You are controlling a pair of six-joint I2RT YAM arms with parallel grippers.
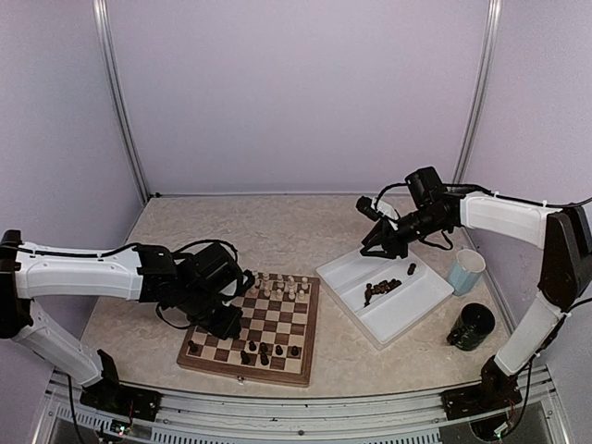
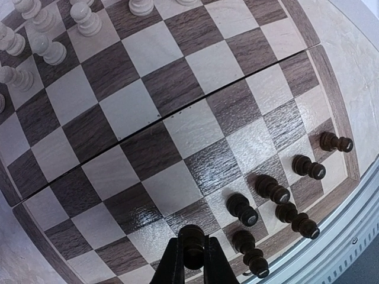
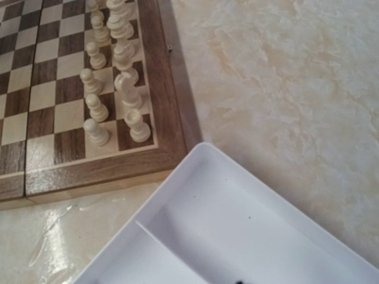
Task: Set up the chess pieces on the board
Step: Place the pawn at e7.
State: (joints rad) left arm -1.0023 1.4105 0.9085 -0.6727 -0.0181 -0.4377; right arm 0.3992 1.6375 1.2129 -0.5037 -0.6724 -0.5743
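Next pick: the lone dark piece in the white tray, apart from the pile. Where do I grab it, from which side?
Probably its upper stem, straight down from above: the lone dark piece looks upright and slim, clear of the pile, so both sides are free.

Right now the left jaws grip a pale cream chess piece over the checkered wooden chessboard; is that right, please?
No: the left wrist view shows the left gripper, jaws shut, holding a dark brown chess piece over the checkered wooden chessboard.

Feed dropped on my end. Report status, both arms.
Left gripper shut on a dark piece, over the board, near rows. Right gripper above the white tray, jaws unclear. More dark pieces in tray. Nothing blocking.
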